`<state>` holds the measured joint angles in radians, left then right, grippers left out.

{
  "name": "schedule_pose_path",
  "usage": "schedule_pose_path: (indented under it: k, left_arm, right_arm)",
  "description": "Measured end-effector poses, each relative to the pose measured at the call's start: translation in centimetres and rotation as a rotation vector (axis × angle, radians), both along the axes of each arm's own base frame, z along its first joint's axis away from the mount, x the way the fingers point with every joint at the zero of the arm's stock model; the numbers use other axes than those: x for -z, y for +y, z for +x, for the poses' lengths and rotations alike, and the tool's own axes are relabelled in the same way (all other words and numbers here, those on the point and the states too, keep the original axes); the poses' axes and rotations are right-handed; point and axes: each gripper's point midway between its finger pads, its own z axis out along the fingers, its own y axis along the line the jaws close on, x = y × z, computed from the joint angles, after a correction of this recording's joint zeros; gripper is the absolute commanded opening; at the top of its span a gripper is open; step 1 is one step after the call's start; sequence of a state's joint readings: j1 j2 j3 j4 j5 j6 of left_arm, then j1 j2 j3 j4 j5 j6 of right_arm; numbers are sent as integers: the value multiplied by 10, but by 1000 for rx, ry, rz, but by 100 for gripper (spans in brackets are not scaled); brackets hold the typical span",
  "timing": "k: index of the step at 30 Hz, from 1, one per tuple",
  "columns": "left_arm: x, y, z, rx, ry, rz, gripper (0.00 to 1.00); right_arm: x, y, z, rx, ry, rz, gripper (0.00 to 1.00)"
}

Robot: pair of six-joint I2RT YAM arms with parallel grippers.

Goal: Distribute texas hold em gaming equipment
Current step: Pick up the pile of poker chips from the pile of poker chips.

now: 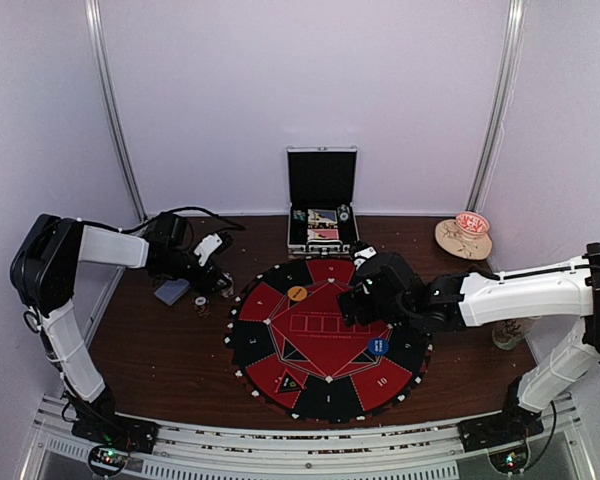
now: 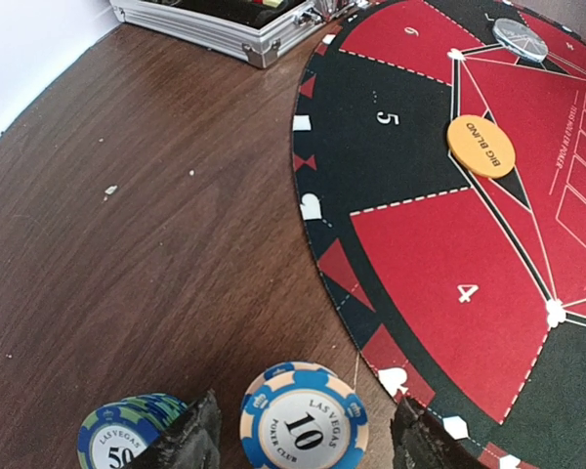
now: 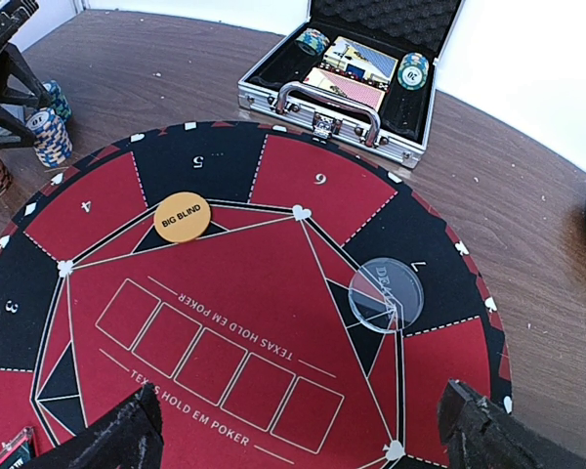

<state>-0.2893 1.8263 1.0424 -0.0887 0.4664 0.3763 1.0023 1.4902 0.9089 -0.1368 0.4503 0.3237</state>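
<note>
One smooth, round orange disc (image 2: pixel 481 146)

The top view looks down on the table (image 1: pixel 170 350) from behind the arms (image 1: pixel 525 290). Both wrist views sit low and close, sharing the round mat (image 2: pixel 420 215), its orange disc (image 2: pixel 481 146) and the case (image 3: pixel 356 117).

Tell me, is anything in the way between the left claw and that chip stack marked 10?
Nothing visible. The 10 stack sits between the fingers of the open left gripper; the 50 stack stands just outside one finger.
</note>
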Motion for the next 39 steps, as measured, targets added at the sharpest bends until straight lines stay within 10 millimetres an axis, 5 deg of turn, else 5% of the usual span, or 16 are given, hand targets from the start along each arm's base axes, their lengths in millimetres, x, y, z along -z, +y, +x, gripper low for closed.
schedule_pose_path:
  k: [17,39]
  left_arm:
    - [13,3,-3,-4,30,28,49]
    - [13,3,-2,-3,28,29,54]
  right_arm:
    - [1,-1,0,3,2,-1,100]
    - [-2,-2,1,6,-2,7,100]
